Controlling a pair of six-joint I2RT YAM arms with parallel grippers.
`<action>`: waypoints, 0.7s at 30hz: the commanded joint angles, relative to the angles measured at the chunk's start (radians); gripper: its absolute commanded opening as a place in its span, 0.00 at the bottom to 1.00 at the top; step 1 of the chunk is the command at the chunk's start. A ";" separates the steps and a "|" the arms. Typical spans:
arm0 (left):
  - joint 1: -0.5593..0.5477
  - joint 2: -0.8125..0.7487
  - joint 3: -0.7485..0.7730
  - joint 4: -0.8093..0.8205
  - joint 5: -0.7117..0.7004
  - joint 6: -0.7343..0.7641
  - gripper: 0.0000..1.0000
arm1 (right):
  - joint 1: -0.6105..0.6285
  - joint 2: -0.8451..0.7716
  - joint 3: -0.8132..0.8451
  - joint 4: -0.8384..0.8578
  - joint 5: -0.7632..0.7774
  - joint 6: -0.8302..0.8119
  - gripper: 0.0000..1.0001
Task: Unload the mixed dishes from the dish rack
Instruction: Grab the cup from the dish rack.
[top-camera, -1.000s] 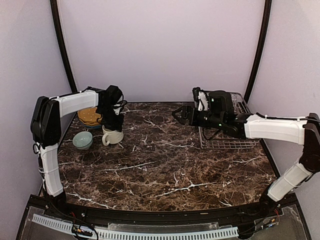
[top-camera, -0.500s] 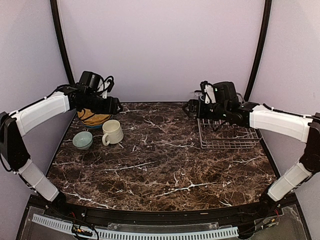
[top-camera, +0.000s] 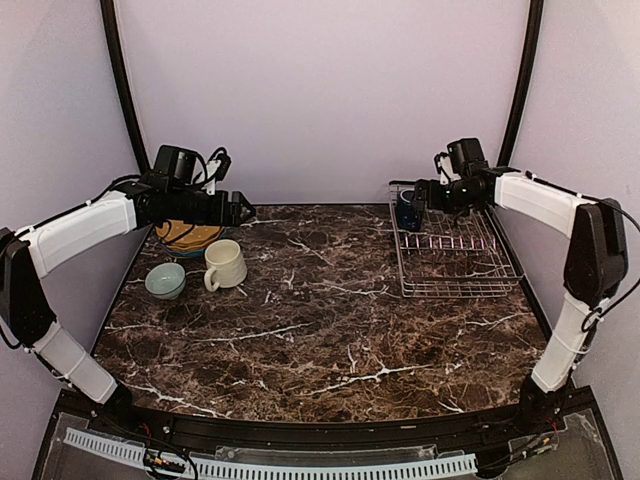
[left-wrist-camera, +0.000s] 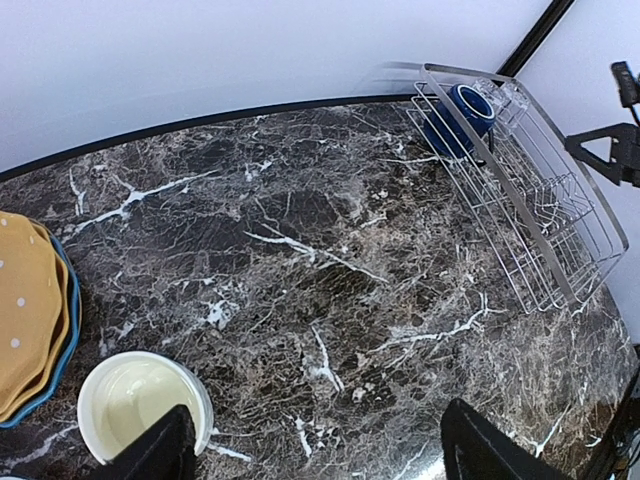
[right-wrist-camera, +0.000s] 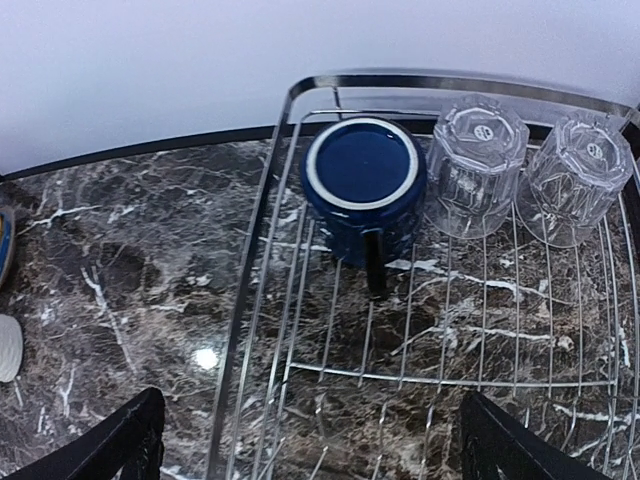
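Observation:
The dish rack (top-camera: 455, 293) stands at the back right. In its far left corner a dark navy mug (right-wrist-camera: 362, 185) sits upside down, with two clear glass tumblers (right-wrist-camera: 475, 165) beside it, also upside down. My right gripper (right-wrist-camera: 315, 450) hovers open over the rack's wires, short of the navy mug (top-camera: 408, 208). At the back left are the stack of yellow plates (top-camera: 185, 236), the cream mug (top-camera: 225, 265) upright and the small pale bowl (top-camera: 165, 280). My left gripper (top-camera: 240, 208) hangs open above the table just behind the cream mug (left-wrist-camera: 140, 405), holding nothing.
Dark marble table (top-camera: 330, 330) with purple walls close on three sides. The black frame poles (top-camera: 515, 100) rise behind the rack. The plate stack (left-wrist-camera: 25, 320) rests on a blue-rimmed plate at the left edge.
My left gripper opened off the cream mug, rose and pulled back, leaving the mug standing. My right arm swung from left of the rack to over its back corner.

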 joint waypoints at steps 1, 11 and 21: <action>-0.004 -0.038 -0.023 0.039 0.034 0.004 0.85 | -0.061 0.167 0.178 -0.133 -0.068 -0.068 0.97; -0.004 -0.017 -0.025 0.047 0.064 -0.003 0.87 | -0.117 0.480 0.496 -0.224 -0.145 -0.101 0.76; -0.004 -0.004 -0.023 0.049 0.085 -0.008 0.87 | -0.123 0.693 0.737 -0.289 -0.166 -0.107 0.53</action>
